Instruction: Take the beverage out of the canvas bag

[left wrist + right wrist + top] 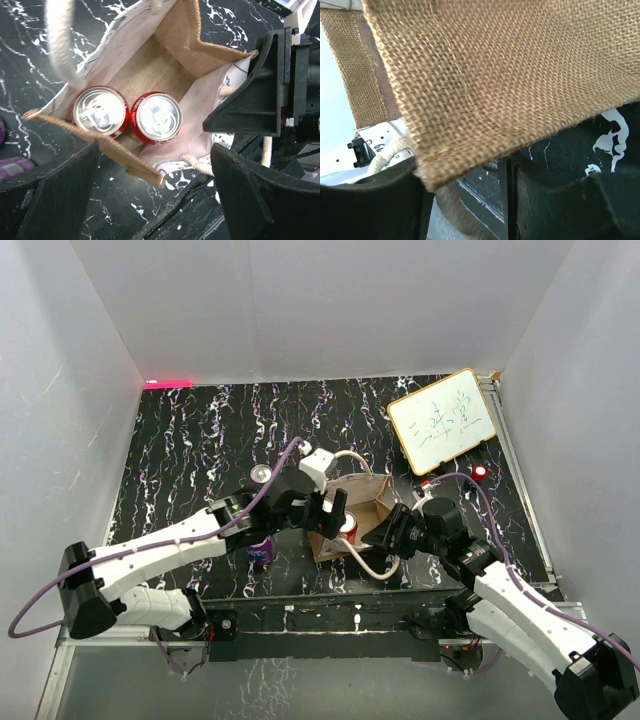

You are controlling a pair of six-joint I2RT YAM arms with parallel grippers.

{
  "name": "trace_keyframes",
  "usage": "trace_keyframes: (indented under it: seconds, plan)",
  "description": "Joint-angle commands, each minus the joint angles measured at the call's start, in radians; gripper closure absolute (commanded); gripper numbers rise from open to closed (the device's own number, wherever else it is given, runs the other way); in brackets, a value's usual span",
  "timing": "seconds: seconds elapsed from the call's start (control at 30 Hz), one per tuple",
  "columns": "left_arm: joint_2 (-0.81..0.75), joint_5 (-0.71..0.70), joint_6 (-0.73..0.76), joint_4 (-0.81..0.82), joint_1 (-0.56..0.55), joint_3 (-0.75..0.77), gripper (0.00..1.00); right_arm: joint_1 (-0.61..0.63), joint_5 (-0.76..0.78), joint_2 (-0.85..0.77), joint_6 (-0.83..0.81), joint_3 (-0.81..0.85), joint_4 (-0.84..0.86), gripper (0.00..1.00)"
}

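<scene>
The canvas bag [368, 502] stands open at the table's middle. In the left wrist view the canvas bag [150, 65] holds two red beverage cans [100, 111] [156, 117], upright side by side against its near wall. One red can top [348, 527] shows from above. My left gripper [333, 512] hovers over the bag's left side, open and empty [155, 150], just above the near rim. My right gripper [387, 532] is at the bag's right corner. Its jaws [462, 165] stand apart astride the burlap wall [495, 75], their tips hidden behind the cloth.
A purple can [262, 550] stands left of the bag under my left arm. A second can stands behind it, its silver top showing. A white board with a yellow frame [442, 420] lies at the back right, with a small red object [480, 472] next to it.
</scene>
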Motion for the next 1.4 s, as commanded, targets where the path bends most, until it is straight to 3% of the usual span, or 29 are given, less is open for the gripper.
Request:
trace_keyframes:
  seconds: [0.0, 0.17, 0.57, 0.87, 1.37]
  plan:
    - [0.089, 0.094, 0.057, 0.031, -0.003, 0.092, 0.1, -0.001, -0.027, -0.014, -0.037, -0.079, 0.106, 0.51]
    - [0.218, 0.146, 0.093, 0.031, -0.005, 0.157, 0.1, -0.001, -0.051, 0.028, -0.059, -0.102, 0.139, 0.54]
    - [0.424, 0.056, 0.211, -0.102, -0.034, 0.297, 0.2, -0.001, -0.044, 0.045, -0.087, -0.101, 0.138, 0.58]
    - [0.477, 0.014, 0.246, -0.155, -0.044, 0.296, 0.26, -0.002, -0.035, 0.043, -0.092, -0.098, 0.131, 0.59]
    - [0.535, -0.028, 0.27, -0.162, -0.059, 0.262, 0.26, -0.002, -0.023, 0.043, -0.098, -0.089, 0.117, 0.59]
